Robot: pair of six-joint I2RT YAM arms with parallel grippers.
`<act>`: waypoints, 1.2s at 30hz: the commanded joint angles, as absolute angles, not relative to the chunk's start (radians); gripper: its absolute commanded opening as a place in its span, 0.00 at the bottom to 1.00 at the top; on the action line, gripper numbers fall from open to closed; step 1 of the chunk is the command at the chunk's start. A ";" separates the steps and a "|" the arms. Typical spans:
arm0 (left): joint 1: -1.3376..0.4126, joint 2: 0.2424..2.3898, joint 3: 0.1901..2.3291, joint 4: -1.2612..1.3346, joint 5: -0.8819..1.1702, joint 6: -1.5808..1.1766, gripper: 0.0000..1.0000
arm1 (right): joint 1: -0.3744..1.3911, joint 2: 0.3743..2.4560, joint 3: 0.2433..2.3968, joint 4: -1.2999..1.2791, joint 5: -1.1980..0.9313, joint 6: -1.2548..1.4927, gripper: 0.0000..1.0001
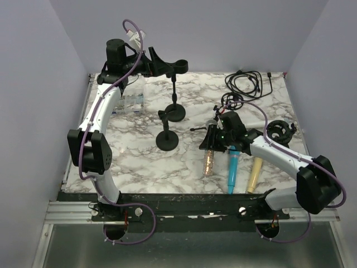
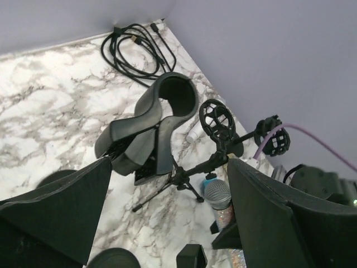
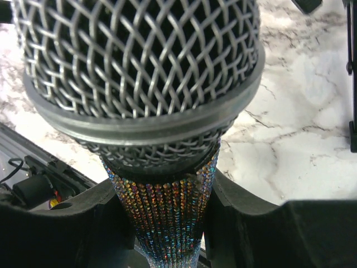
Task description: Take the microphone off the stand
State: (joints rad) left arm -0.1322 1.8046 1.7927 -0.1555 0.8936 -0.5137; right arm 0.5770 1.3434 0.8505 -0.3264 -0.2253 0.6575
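Note:
A glitter-covered microphone (image 1: 209, 161) with a silver mesh head (image 3: 139, 61) is clamped at its neck between my right gripper's (image 1: 214, 142) fingers (image 3: 67, 223). It is held right of the two round-base stands, clear of both. The tall stand (image 1: 175, 95) at the back has an empty black clip (image 1: 182, 63) on top; the clip also shows in the left wrist view (image 2: 162, 111). My left gripper (image 1: 159, 62) is open, raised just left of that clip, with nothing between its fingers (image 2: 56, 212). The short stand (image 1: 167, 139) is in front.
A blue microphone (image 1: 232, 167) and a yellow one (image 1: 255, 173) lie near the front edge, right of the held one. A small tripod (image 2: 184, 178) with a shock mount (image 2: 217, 120), another shock mount (image 1: 281, 129), a coiled cable (image 1: 248, 84) and a clear compartment box are on the marble table (image 1: 139, 162).

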 commanded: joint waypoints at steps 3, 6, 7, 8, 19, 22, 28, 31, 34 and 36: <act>-0.132 1.783 1.742 -0.158 0.739 -0.695 0.86 | 0.583 1.401 0.793 -0.274 -0.164 0.753 0.06; -0.139 1.775 1.747 -0.193 0.682 -0.699 0.86 | 0.583 1.411 0.767 -0.271 -0.135 0.767 0.09; -0.138 1.774 1.745 -0.198 0.668 -0.703 0.86 | 0.583 1.411 0.752 -0.263 -0.132 0.773 0.09; -0.140 1.774 1.746 -0.201 0.658 -0.707 0.86 | 0.583 1.410 0.741 -0.259 -0.124 0.775 0.10; -0.161 1.830 1.788 -0.215 0.656 -0.755 0.87 | 0.584 1.404 0.659 -0.240 -0.014 0.741 0.30; -0.167 1.831 1.788 -0.213 0.651 -0.749 0.87 | 0.582 1.431 0.651 -0.221 -0.016 0.738 0.36; -0.174 1.844 1.805 -0.225 0.648 -0.733 0.86 | 0.583 1.438 0.647 -0.208 -0.008 0.731 0.50; -0.175 1.853 1.821 -0.240 0.647 -0.722 0.85 | 0.583 1.429 0.646 -0.207 -0.005 0.721 0.63; -0.175 1.864 1.835 -0.242 0.656 -0.722 0.84 | 0.583 1.425 0.649 -0.215 -0.006 0.713 0.74; -0.175 1.871 1.843 -0.241 0.660 -0.723 0.84 | 0.583 1.424 0.651 -0.220 -0.006 0.706 0.77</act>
